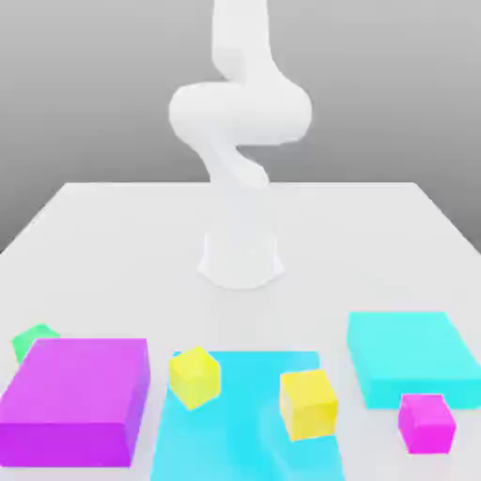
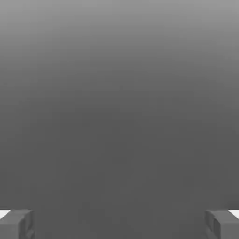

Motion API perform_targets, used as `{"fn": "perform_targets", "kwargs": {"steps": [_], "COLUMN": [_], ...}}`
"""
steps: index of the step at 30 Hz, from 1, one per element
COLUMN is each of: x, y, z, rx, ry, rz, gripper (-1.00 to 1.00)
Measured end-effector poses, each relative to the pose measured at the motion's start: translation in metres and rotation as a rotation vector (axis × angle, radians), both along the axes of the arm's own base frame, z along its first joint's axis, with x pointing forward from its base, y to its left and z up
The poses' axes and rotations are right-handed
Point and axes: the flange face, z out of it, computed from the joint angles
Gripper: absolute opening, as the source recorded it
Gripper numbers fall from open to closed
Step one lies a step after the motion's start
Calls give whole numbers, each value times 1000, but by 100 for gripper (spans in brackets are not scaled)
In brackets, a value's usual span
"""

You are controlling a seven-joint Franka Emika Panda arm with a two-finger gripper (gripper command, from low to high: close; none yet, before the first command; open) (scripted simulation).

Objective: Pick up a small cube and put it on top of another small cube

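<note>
A small bright green cube (image 1: 34, 340) sits on the white table at the exterior view's left, half hidden behind a large magenta block (image 1: 77, 399). In the hand view my gripper (image 2: 119, 225) is open, its two grey fingertips (image 2: 17, 224) standing wide apart with nothing between them and plain grey background beyond. The white arm (image 1: 240, 141) rises from its base at the table's middle and leaves the exterior view at the top, well away from the green cube.
Two yellow cubes (image 1: 195, 377) (image 1: 308, 404) rest on a flat cyan slab (image 1: 246, 423) at the front. A thicker cyan block (image 1: 411, 357) lies at the exterior view's right with a small magenta cube (image 1: 426, 423) in front of it.
</note>
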Motion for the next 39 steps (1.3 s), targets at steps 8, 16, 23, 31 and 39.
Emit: {"fn": "perform_targets", "kwargs": {"steps": [8,16,23,31,39], "x": [52,38,-24,-91,-94], "y": [-100,-202,-274,-299,-298], "z": [-128,-263,-379,-494,-537], "rx": [225,440,627,780,782], "ry": [161,275,343,395,394], "rz": [-506,-1028,-1513,-1926,-1936], "gripper": [0,0,0,0,-100]}}
